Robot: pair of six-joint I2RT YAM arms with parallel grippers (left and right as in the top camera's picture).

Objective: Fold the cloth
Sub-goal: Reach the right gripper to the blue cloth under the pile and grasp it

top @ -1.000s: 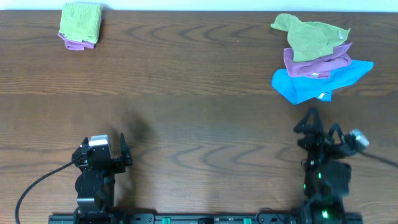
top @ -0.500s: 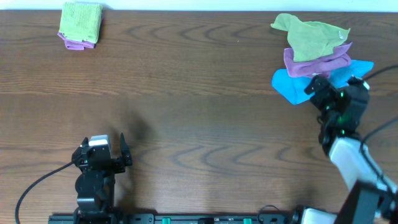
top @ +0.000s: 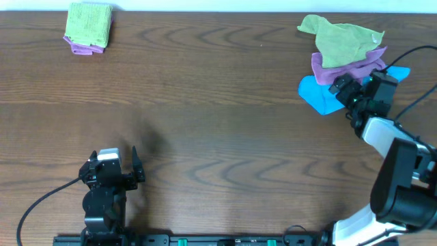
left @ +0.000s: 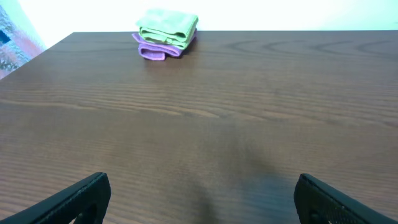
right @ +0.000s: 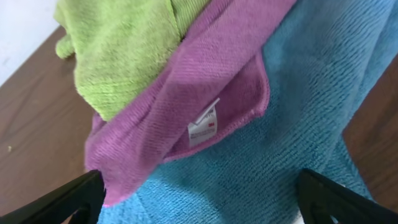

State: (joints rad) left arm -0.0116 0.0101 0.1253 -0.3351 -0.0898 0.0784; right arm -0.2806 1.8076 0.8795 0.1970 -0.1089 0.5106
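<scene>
A loose pile of cloths lies at the far right: a green cloth [top: 338,39] on a purple cloth [top: 345,68] on a blue cloth [top: 319,96]. My right gripper [top: 347,87] is open and hovers over the blue cloth by the purple one's edge. In the right wrist view its jaws stand wide apart [right: 208,199] over the blue cloth [right: 267,155], with the purple cloth [right: 186,87] and its white label and the green cloth [right: 118,56] beyond. My left gripper [top: 114,156] is open and empty near the front left edge, over bare table [left: 202,196].
A folded stack, green over purple [top: 89,27], sits at the far left corner; it also shows in the left wrist view [left: 166,32]. The brown wooden table [top: 218,116] spans the view. A black cable runs from the right arm off the right edge.
My right arm has swung from the front edge out to the cloth pile, ending over the blue cloth. The left arm has not moved.
</scene>
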